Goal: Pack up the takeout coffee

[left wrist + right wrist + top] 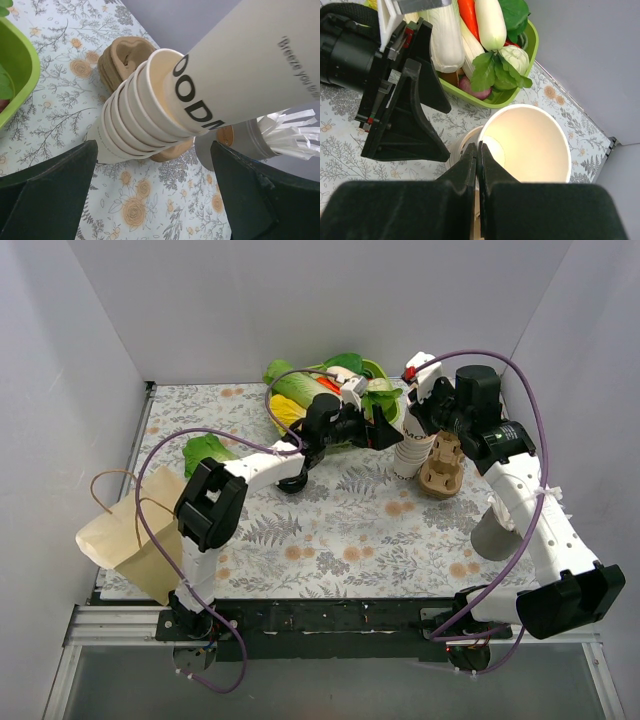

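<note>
While your right fingers (465, 175) are clenched together on the near rim of the top cup (535, 150), your left fingers (45, 195) stand spread wide and grip nothing, with the stack of cream paper cups (125, 125) showing between them. You can see the top cup tilted, its base seated in the mouth of the stack and its open mouth turned towards the right wrist camera; dark lettering runs along its side. The stack rests on the floral tabletop (330, 530) near the back, with a pile of brown pulp cup carriers (441, 466) just beside it on the right. Nearer to you on the right stands a grey holder (495, 533) full of white paper-wrapped straws (295, 130). Behind the stack sits a green tray (534, 47) heaped with vegetables (490, 25). Well apart, at the left edge, sits a tan paper bag (125, 540) with cord handles. You cannot tell where the takeout coffee is: no cup with a black lid shows in any of the views.
</note>
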Tool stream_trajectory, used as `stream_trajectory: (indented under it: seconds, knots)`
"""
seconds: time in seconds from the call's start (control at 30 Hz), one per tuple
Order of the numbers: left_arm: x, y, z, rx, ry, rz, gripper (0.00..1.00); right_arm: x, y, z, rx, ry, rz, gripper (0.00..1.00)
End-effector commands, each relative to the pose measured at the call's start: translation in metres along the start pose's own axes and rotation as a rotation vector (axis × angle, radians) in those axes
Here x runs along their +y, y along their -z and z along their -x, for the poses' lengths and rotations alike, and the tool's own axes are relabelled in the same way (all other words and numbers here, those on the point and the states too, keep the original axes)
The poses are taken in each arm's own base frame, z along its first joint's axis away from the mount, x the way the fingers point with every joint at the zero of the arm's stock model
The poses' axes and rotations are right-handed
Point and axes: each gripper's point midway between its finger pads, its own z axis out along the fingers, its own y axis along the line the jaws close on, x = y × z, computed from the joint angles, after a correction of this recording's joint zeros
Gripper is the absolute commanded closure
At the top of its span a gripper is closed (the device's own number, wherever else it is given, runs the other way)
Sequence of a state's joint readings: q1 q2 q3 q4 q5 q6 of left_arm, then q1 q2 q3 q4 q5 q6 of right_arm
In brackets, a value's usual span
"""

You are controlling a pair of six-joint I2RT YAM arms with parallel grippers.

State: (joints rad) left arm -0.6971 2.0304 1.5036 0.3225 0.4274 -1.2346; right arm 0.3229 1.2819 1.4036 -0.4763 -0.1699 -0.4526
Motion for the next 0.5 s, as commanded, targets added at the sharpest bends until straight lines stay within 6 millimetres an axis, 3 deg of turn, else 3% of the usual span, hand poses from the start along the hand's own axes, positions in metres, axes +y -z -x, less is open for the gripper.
stream_trajectory:
  seconds: [0.0,0.47]
  knots:
    - [-0.055,0.022,0.055,-0.105,-0.14,-0.114,0.02,-0.006,0.017,0.018,-0.042,0.036,-0.032,0.99]
    - [-0.075,0.028,0.085,-0.155,-0.274,-0.138,0.02,-0.01,0.023,0.028,-0.061,0.034,-0.045,0.99]
